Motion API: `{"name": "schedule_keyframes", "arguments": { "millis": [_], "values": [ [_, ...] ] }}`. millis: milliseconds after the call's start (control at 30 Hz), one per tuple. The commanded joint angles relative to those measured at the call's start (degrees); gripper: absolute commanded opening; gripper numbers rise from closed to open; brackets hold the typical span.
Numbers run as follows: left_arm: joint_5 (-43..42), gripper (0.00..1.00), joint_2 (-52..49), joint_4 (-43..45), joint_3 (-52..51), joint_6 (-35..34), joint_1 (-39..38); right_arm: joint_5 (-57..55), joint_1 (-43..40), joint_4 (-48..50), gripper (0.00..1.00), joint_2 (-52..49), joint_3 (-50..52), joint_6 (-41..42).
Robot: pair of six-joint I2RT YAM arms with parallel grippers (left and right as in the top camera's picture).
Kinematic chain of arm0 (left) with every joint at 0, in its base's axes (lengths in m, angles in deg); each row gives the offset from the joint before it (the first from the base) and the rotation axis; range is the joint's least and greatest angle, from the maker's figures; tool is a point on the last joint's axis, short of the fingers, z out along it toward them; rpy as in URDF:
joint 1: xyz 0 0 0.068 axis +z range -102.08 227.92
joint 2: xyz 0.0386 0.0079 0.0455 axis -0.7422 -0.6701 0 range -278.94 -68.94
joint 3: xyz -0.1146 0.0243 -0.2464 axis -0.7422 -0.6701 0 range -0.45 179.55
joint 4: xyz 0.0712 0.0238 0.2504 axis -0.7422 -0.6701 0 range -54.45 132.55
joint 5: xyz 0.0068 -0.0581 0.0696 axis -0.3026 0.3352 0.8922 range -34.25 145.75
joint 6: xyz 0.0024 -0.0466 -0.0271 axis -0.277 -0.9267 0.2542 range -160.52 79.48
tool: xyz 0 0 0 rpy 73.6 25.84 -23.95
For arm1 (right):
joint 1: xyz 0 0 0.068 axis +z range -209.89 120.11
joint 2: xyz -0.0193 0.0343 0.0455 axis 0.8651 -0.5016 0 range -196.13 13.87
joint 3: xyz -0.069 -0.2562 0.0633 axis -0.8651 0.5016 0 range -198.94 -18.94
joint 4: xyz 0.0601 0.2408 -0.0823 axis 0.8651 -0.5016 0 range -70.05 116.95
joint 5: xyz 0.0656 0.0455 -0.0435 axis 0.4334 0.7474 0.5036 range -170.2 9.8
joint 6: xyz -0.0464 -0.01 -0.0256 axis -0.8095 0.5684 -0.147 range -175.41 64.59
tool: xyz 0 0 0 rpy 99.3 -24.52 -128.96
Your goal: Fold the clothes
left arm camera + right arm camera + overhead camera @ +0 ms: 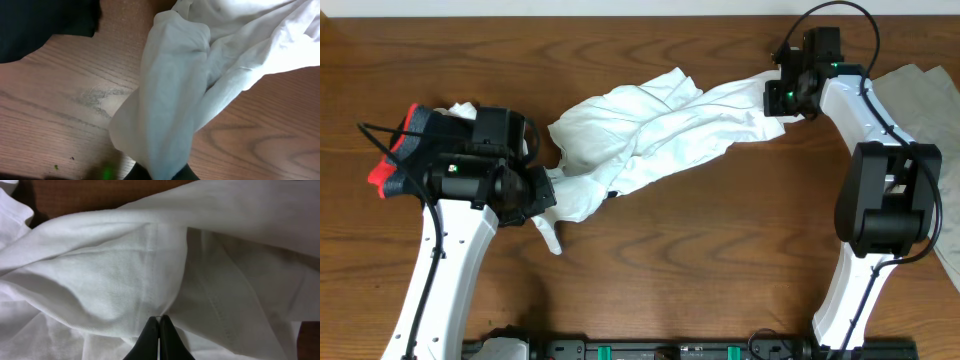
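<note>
Wooden table (720, 250), white T-shirt (650, 130) strung between left pincer (160, 173), right pincer (159, 324) — each clamped on it.

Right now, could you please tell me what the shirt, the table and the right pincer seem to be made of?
The shirt looks like soft, thin cotton-like cloth, matte white: it creases, drapes and shows a stitched seam. The table looks like wood or wood-grain laminate, with a dull sheen. The right pincer looks like matte black plastic or rubber; I cannot tell which.
</note>
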Motion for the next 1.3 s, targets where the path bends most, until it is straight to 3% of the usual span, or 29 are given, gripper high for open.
{"name": "schedule_keyframes", "arguments": {
  "millis": [0,233,500,867,1133,1267],
  "values": [
    [1.4,0.07,-0.2,-0.1,0.3,-0.5,0.3,0.9,1.2,-0.2,0.01,-0.1,-0.2,0.1],
    [1.4,0.06,-0.2,3.0,0.3,-0.3,0.3,1.0,0.3,-4.7,0.01,4.0,-2.1,0.2],
    [1.6,0.06,-0.1,6.6,4.1,1.3,0.3,-6.7,-3.2,-18.1,0.01,18.3,-9.5,3.2],
    [1.0,0.06,2.4,2.4,23.3,1.9,4.3,-7.0,-16.6,-27.8,0.01,41.0,-13.0,4.2],
    [-11.2,0.06,6.8,0.0,35.0,0.8,4.5,-7.3,-22.3,-31.6,0.01,52.9,-13.8,2.5],
    [-12.5,0.06,10.5,-0.5,37.6,0.5,4.5,-7.3,-23.0,-31.1,0.01,56.3,-14.0,2.5]
  ]
}}
